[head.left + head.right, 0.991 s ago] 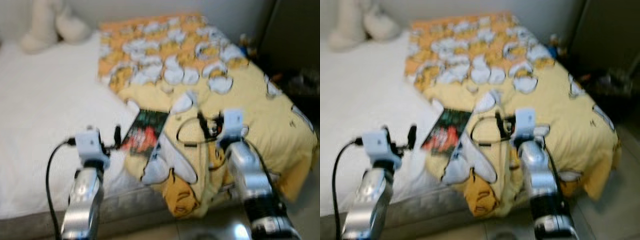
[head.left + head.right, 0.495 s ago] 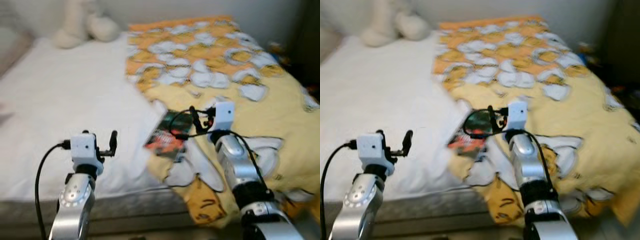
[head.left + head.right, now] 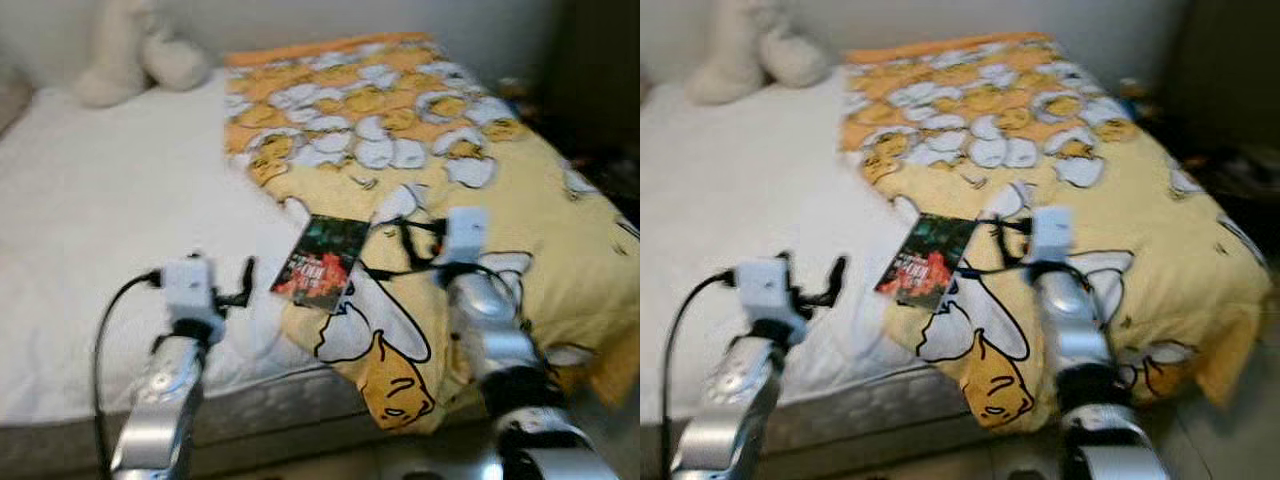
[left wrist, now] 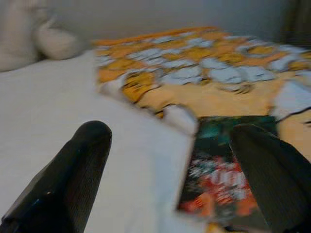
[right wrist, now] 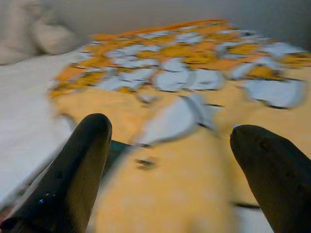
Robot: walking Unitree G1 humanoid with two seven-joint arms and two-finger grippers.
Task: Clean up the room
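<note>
A dark book with a red and green cover lies flat on the yellow egg-patterned duvet, close to where the duvet meets the white sheet. My left gripper hovers over the sheet just left of the book, open and holding nothing. In the left wrist view the book lies ahead, between the spread fingers. My right gripper is open over the duvet just right of the book. The right wrist view looks along the duvet past wide-apart fingers.
A cream plush toy sits at the bed's far left corner by the wall. The mattress's front edge is right before me. Dark clutter lies on the floor beyond the right side of the bed.
The whole blurred picture has swung sideways, so the camera has moved. The book lies in the same place on the duvet. Both grippers remain open and hold nothing.
</note>
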